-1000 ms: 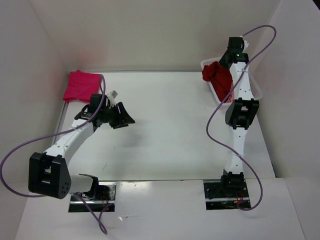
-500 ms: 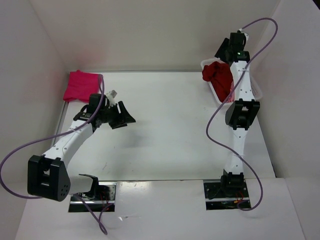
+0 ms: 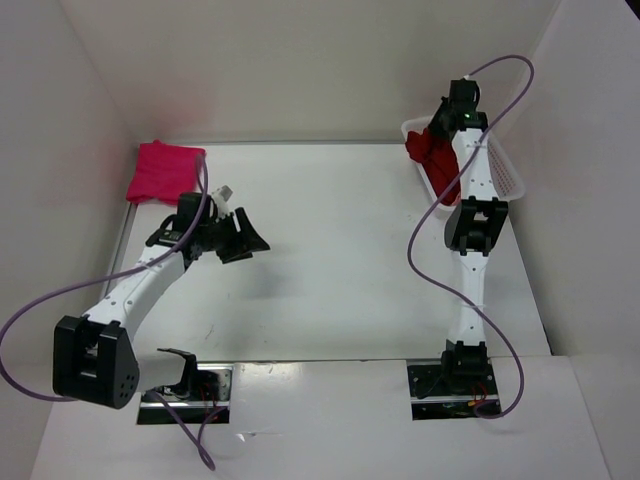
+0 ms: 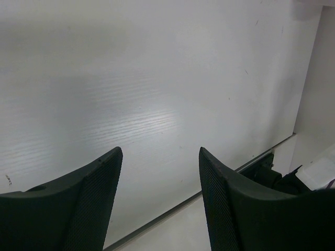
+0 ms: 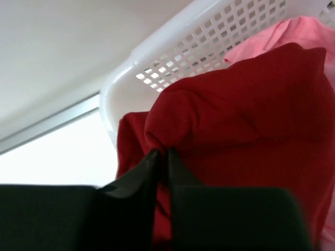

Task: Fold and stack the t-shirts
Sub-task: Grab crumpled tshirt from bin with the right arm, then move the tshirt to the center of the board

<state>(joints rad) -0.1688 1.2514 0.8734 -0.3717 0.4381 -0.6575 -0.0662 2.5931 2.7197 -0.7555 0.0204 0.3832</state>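
Note:
A bright crimson-pink t-shirt (image 3: 163, 170) lies folded at the table's far left. A dark red t-shirt (image 3: 425, 150) is bunched in the white mesh basket (image 3: 507, 172) at the far right. In the right wrist view the dark red t-shirt (image 5: 251, 115) lies over a light pink t-shirt (image 5: 293, 29) inside the basket (image 5: 199, 47). My right gripper (image 5: 161, 154) is shut on a fold of the dark red cloth; from above it (image 3: 438, 133) reaches down into the basket. My left gripper (image 3: 250, 232) hovers open over bare table, its fingers (image 4: 99, 183) holding nothing.
White walls close in the table at the back and both sides. The table's near edge and a black arm base (image 4: 277, 180) show past the left fingers. Purple cables (image 3: 420, 240) loop off both arms.
My right gripper opened wide, swung slightly left over the basket and closed onto the dark red t-shirt. The left arm shifted slightly, its gripper staying open.

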